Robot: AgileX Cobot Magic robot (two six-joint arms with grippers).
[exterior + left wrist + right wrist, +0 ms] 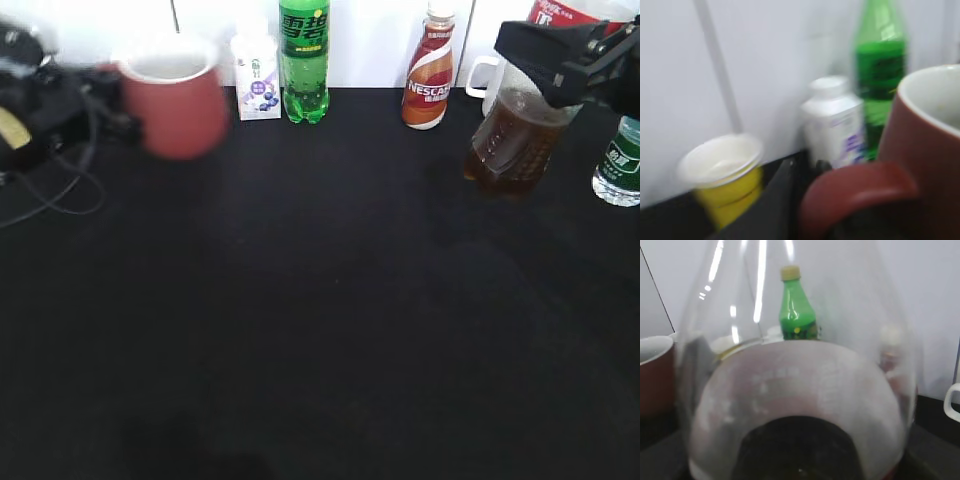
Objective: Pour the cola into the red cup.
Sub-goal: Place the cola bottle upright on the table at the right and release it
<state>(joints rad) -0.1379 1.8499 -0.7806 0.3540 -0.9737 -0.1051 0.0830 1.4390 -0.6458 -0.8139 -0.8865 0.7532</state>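
Note:
The red cup (pixel 180 100) is blurred at the far left, held off the black table with its white inside showing. My left gripper (pixel 118 108) is shut on its loop handle (pixel 860 190), and the cup body (pixel 927 150) fills the right of the left wrist view. The cola bottle (pixel 515 135) is tilted at the far right, with dark liquid in its lower part; its cap is out of view. My right gripper (pixel 560 60) is shut around the bottle's upper body. The bottle (pixel 800 405) fills the right wrist view, and the red cup (pixel 655 375) shows at that view's left edge.
Along the back wall stand a white drink carton (pixel 257 78), a green soda bottle (pixel 304 60), a Nescafe bottle (pixel 428 70) and a white mug (pixel 488 80). A water bottle (pixel 622 160) stands at the right edge. A yellow paper cup (pixel 725 175) is by the wall. Cables (pixel 50 190) lie at the left.

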